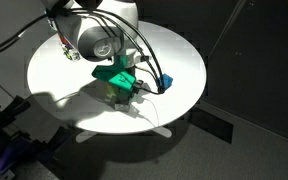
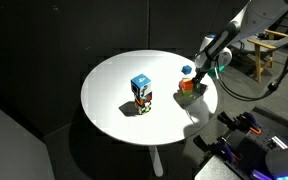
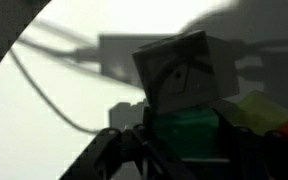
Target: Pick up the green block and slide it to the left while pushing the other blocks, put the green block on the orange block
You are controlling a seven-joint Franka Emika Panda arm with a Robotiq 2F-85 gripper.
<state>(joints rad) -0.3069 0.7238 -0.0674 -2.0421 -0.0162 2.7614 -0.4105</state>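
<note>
ON THE TABLE'S EDGE: Your gripper (image 3: 184,160) enters the wrist view from 6 o'clock, its dark jaws pinching one small bright green cube (image 3: 189,128) between them. One small grey cube (image 3: 184,68) stands at the green cube's 12 o'clock, close against it as far as the dim picture shows. One small yellow cube (image 3: 267,108) lies at its 3 o'clock, with a reddish-orange sliver just beyond at the frame edge.

In an exterior view, the round white table (image 2: 109,100) carries a stack of multicoloured patterned cubes, topped by a blue one, near its centre, well apart from the cluster at the 3 o'clock rim, where your arm (image 2: 224,40) reaches in. There one small orange cube (image 2: 187,88) shows on the tabletop, with one small blue cube (image 2: 187,70) at its 12 o'clock. The blue stands on the table behind the orange. Some green shows below the orange cube in that view.
</note>
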